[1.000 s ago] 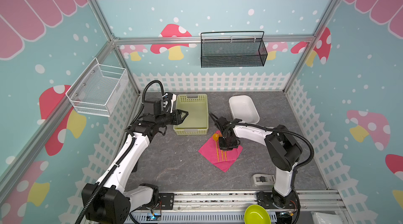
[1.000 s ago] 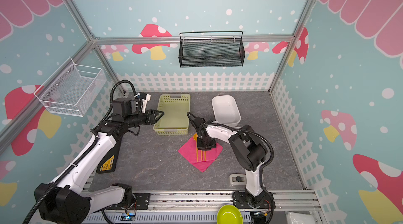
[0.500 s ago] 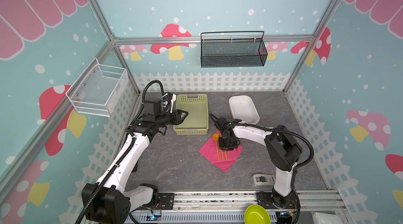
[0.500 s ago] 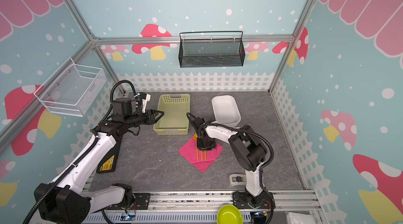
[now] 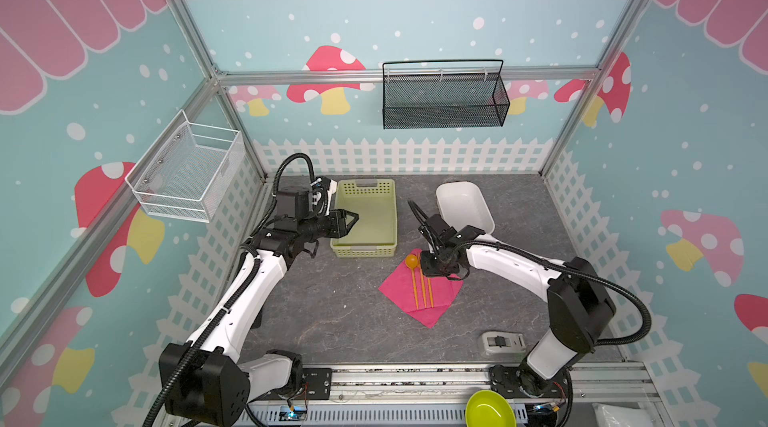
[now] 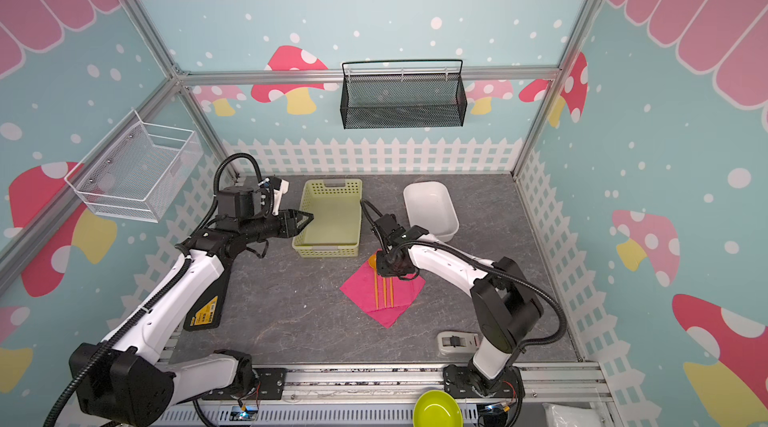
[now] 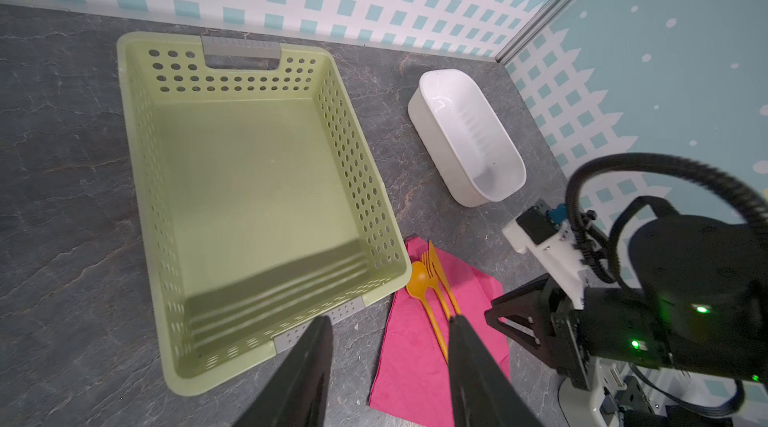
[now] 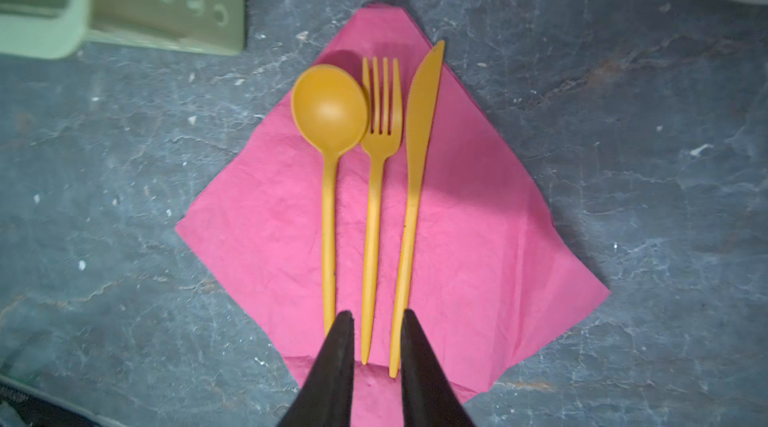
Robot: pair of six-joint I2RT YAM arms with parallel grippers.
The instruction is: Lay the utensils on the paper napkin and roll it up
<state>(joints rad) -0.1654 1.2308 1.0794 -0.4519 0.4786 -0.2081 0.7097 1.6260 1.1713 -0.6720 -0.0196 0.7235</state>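
The magenta paper napkin (image 5: 440,300) lies flat as a diamond on the grey table, just in front of the green basket. On it the orange utensils lie side by side: spoon (image 8: 330,113), fork (image 8: 380,121) and knife (image 8: 419,134). My right gripper (image 8: 377,314) hovers over their handle ends, open by a narrow gap. The fork handle shows through that gap and nothing is pinched. In both top views the right gripper (image 5: 434,271) covers the fork and knife heads. My left gripper (image 5: 354,218) hangs open and empty over the basket's left rim.
The pale green perforated basket (image 5: 365,252) stands empty behind the napkin, with a white tub (image 5: 486,221) to its right. A small grey device (image 5: 500,341) lies near the front right. A black mesh basket (image 5: 444,98) and a white wire basket (image 5: 187,167) hang on the walls.
The right gripper's jaws have come slightly apart above the utensils. The right arm has risen; the left arm stays where it was.
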